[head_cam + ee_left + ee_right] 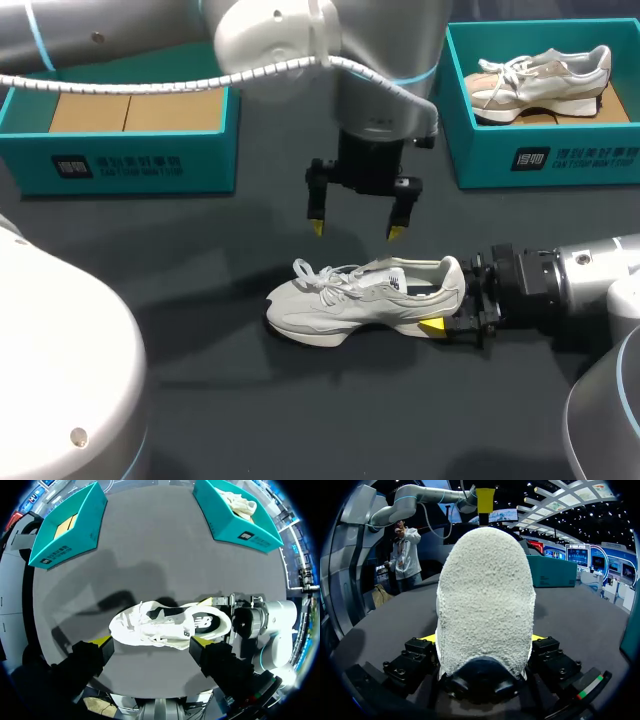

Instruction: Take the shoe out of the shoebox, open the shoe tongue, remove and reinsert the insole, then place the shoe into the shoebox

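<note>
Grey shoe [365,300] heel clamped in right gripper [445,302], seemingly firm; left gripper [355,230] splayed wide, empty, overhead. Descend centred on tongue [372,276], pinch lightly.

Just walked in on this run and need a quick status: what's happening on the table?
The shoe is out of its box and standing upright on the table. The right gripper is shut on its heel from the side. The left gripper hovers open above the shoe's opening, touching nothing. The left shoebox shows only its cardboard bottom; the right shoebox holds a second shoe.
</note>
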Tool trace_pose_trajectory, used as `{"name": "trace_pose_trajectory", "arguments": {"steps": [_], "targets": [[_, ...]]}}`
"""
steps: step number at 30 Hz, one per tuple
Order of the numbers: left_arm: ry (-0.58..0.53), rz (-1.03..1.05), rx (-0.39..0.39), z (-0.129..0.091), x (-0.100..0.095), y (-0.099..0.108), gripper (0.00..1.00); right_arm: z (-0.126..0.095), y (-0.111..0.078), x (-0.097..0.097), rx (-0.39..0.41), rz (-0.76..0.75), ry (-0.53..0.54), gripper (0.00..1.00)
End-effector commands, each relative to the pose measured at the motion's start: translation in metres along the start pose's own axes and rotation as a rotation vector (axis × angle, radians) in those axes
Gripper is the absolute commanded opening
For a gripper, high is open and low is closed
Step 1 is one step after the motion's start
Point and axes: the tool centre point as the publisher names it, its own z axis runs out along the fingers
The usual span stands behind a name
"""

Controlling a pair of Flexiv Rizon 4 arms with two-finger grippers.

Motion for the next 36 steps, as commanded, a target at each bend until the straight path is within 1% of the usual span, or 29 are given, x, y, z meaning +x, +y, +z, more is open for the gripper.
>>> {"name": "trace_pose_trajectory", "arguments": {"steps": [1, 2, 7, 11, 16, 22, 26, 32, 36], "targets": [[-0.094, 0.005, -0.031, 0.011, 0.039, -0.007, 1.0, 0.0, 0.0, 0.0, 0.003, -0.001, -0.002, 0.0], [-0.102, 0.007, -0.04, 0.013, 0.041, -0.007, 1.0, 0.0, 0.0, 0.0, 0.003, -0.001, -0.002, 0.0], [-0.135, 0.008, -0.029, 0.025, 0.057, -0.003, 1.0, 0.0, 0.0, 0.0, 0.003, -0.001, -0.002, 0.0], [-0.167, -0.005, -0.036, 0.036, 0.071, -0.002, 1.0, 0.0, 0.0, 0.0, 0.003, -0.001, -0.002, 0.0], [-0.201, -0.016, -0.037, 0.048, 0.082, 0.0, 1.0, 0.0, 0.0, 0.0, 0.003, -0.001, -0.002, 0.0], [-0.238, -0.021, -0.037, 0.063, 0.086, 0.004, 1.0, 0.0, 0.0, 0.0, 0.003, -0.001, -0.002, 0.0], [-0.255, -0.033, -0.049, 0.068, 0.088, 0.004, 1.0, 0.0, 0.0, 0.0, 0.003, -0.001, -0.002, 0.0], [-0.259, -0.034, -0.056, 0.071, 0.083, 0.002, 0.99, 0.0, 0.0, 0.0, 0.003, -0.001, -0.002, 0.0], [-0.264, -0.04, -0.061, 0.072, 0.078, 0.001, 0.96, 0.0, 0.0, 0.0, 0.003, -0.001, -0.002, 0.0]]}}
